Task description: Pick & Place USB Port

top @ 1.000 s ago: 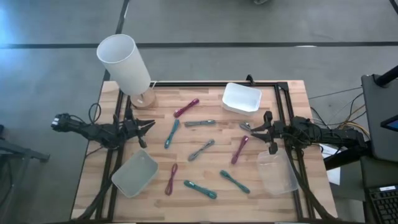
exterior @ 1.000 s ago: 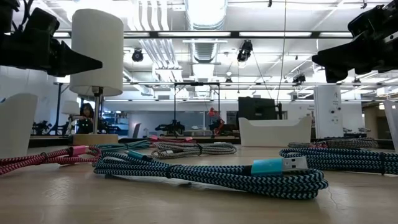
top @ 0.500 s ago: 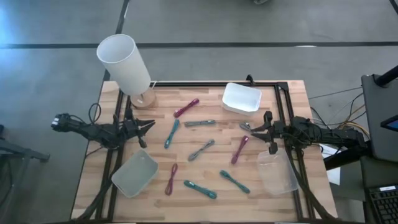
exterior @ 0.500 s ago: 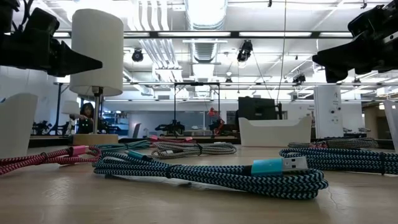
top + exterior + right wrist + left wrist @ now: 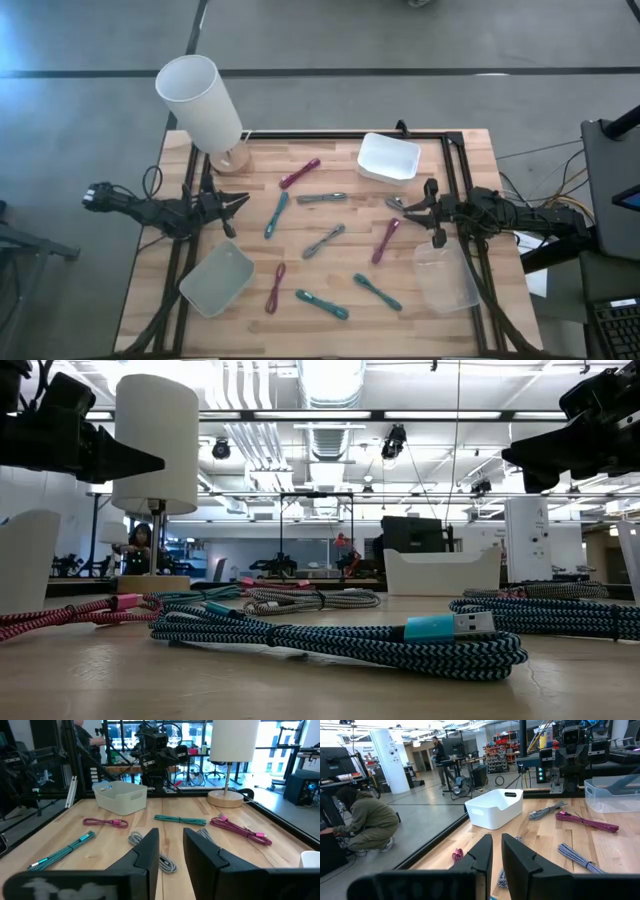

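Several bundled USB cables lie flat on the wooden table: pink, teal, grey, magenta and others nearer the front edge. A teal one lies closest in the low view. My left gripper hovers over the table's left edge, fingers a narrow gap apart, pointing right. My right gripper hovers at the right side, pointing left, fingers slightly apart, near a grey cable. Neither holds anything.
A white bin stands at the far right, a translucent bin at the near left, and a clear bin at the near right. A white lamp stands on the far left corner. People show in the room beyond.
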